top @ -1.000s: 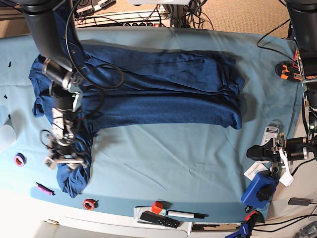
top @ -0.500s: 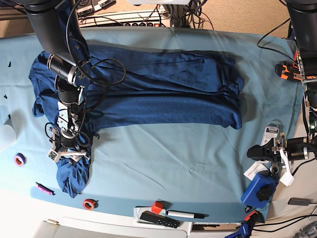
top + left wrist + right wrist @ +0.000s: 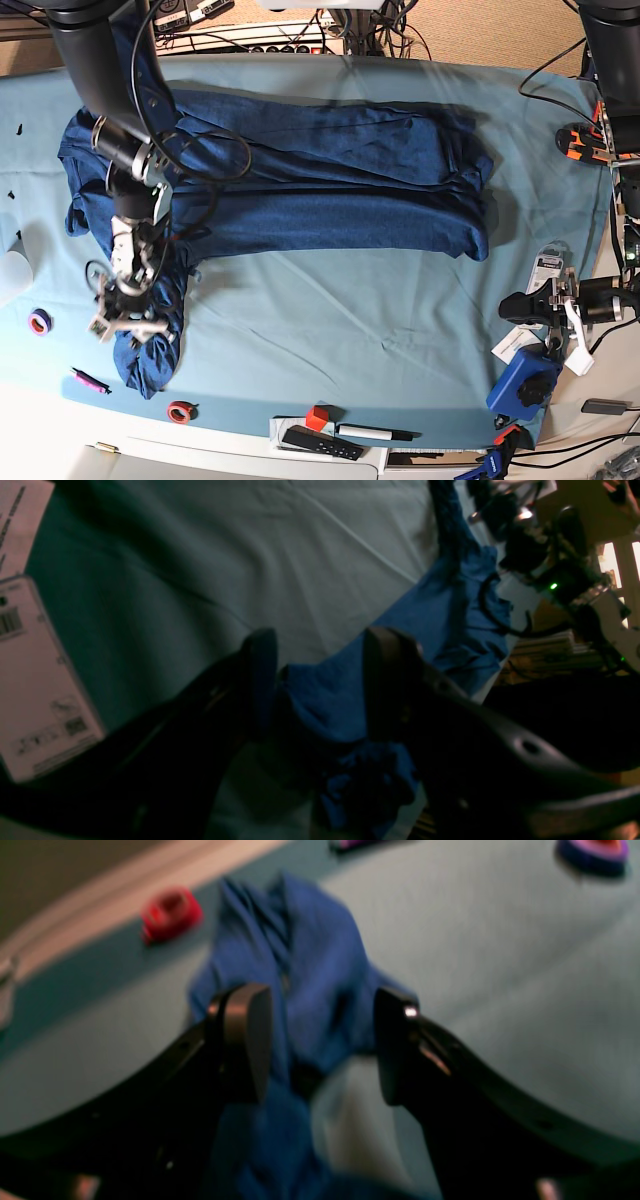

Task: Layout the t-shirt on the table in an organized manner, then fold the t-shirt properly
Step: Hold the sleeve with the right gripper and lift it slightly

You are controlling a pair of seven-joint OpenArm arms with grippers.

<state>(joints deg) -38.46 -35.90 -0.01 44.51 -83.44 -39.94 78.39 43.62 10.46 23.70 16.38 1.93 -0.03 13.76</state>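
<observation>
The dark blue t-shirt lies lengthwise across the far half of the table, with one part trailing down toward the front edge at the left. My right gripper hovers over that trailing part. In the right wrist view a bunched ridge of the t-shirt sits between the jaws of the right gripper, which stand apart, the cloth brushing the left finger. My left gripper rests at the table's right edge, away from the shirt. The left wrist view shows the left gripper open and empty, the t-shirt far beyond.
A red tape roll, a purple tape roll and a pink marker lie near the front left. A red cube, a black remote and a pen line the front edge. A blue device sits at the front right.
My right gripper first rose slightly toward the shirt body, then dropped back down over the trailing part, its jaws narrowing a little. The left arm has not moved.
</observation>
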